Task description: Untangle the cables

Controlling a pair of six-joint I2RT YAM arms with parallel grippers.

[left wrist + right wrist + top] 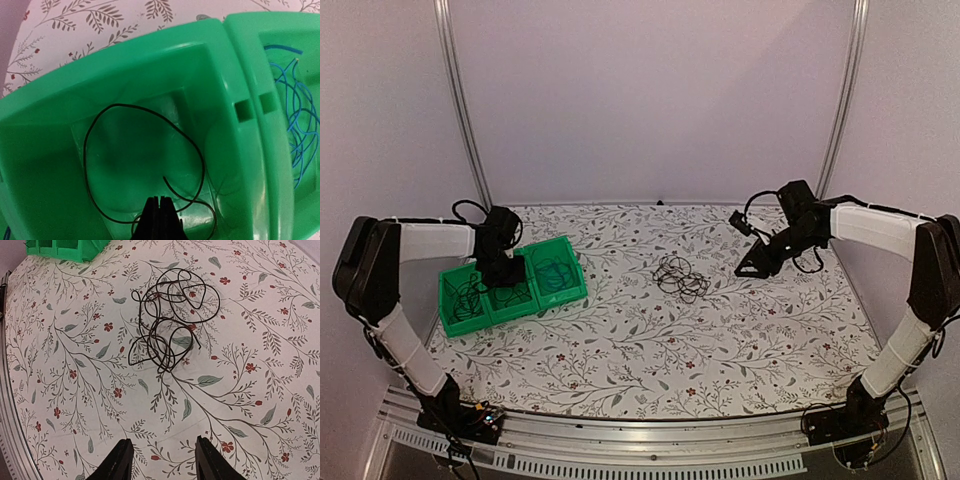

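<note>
Left claw [159, 200] shut over the green bin [235, 60], right claw [163, 441] part-open and empty: I'd pinch the light, springy black cables [167, 320] at their 7 o'clock loop.

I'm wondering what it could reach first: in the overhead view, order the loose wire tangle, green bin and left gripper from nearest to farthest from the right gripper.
1. The wire tangle, mid-table, left of the right gripper.
2. The green bin, further left.
3. The left gripper, inside the bin's middle compartment.
</note>
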